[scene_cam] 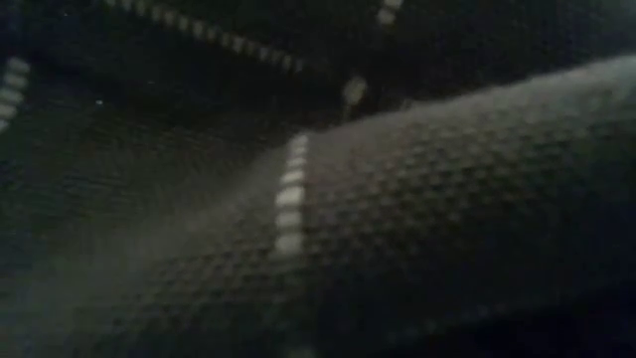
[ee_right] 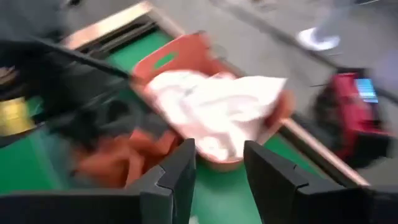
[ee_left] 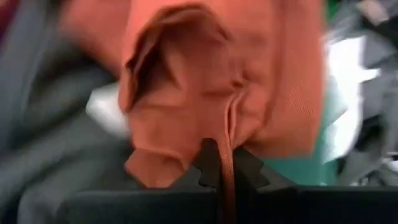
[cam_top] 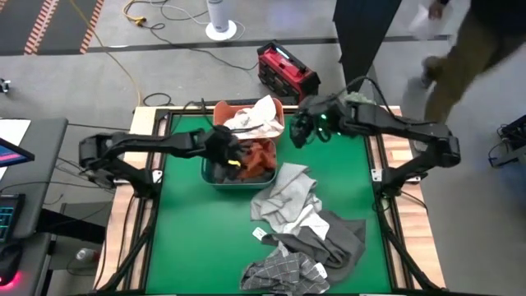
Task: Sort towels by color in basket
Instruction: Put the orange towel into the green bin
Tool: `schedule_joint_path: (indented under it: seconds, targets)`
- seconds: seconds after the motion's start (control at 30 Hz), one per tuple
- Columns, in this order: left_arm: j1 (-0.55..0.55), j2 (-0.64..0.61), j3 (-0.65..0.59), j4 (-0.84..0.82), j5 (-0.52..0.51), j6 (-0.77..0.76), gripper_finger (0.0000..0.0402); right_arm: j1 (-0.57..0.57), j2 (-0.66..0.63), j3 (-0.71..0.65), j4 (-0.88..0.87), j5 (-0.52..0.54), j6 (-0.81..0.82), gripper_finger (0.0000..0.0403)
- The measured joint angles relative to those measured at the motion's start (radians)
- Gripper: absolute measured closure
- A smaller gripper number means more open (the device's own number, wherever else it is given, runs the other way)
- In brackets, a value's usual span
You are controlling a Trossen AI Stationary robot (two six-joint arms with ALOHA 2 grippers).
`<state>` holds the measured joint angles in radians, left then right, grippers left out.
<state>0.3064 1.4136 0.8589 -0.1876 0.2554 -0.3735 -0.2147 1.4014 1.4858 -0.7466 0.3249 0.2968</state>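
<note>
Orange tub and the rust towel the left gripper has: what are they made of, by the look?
Orange tub: looks like rigid moulded plastic, smooth rim and a cut-out handle slot. Rust-orange towel: soft woven cloth, matte, folding and creasing where the left gripper pinches it; the fibre can't be told. White towel in the tub looks like similar soft cloth, crumpled.

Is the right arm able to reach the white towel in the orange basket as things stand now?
Probably yes. The right gripper hangs beside the orange basket, jaws open and empty, and nothing covers the white towel. The left gripper is busy over the neighbouring tub, holding the rust-orange towel.
</note>
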Motion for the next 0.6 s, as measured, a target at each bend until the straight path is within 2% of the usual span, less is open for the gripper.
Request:
schedule_joint_path:
  seconds: [0.1,0.2,0.3,0.4,0.5,0.6]
  targets:
    - [0.02,0.027,0.0,-0.052,-0.005,-0.067,0.0392,-0.038,0.054,0.0,0.047,-0.114,-0.092,0.0238]
    - [0.034,-0.002,0.0,-0.066,-0.031,-0.104,0.0388,-0.051,0.116,0.0,0.097,-0.21,-0.147,0.0238]
    - [0.044,-0.068,0.01,-0.083,-0.055,-0.068,0.0386,-0.046,0.184,0.0,0.168,-0.329,-0.167,0.0238]
    - [0.058,-0.119,0.038,-0.174,-0.062,-0.03,0.0378,-0.039,0.252,0.0,0.236,-0.384,-0.174,0.0238]
    - [0.062,-0.145,0.065,-0.289,-0.023,0.0,0.0348,-0.043,0.309,-0.001,0.31,-0.426,-0.17,0.0238]
    - [0.06,-0.17,0.089,-0.392,-0.001,0.011,0.0302,-0.045,0.353,-0.001,0.383,-0.48,-0.171,0.0238]
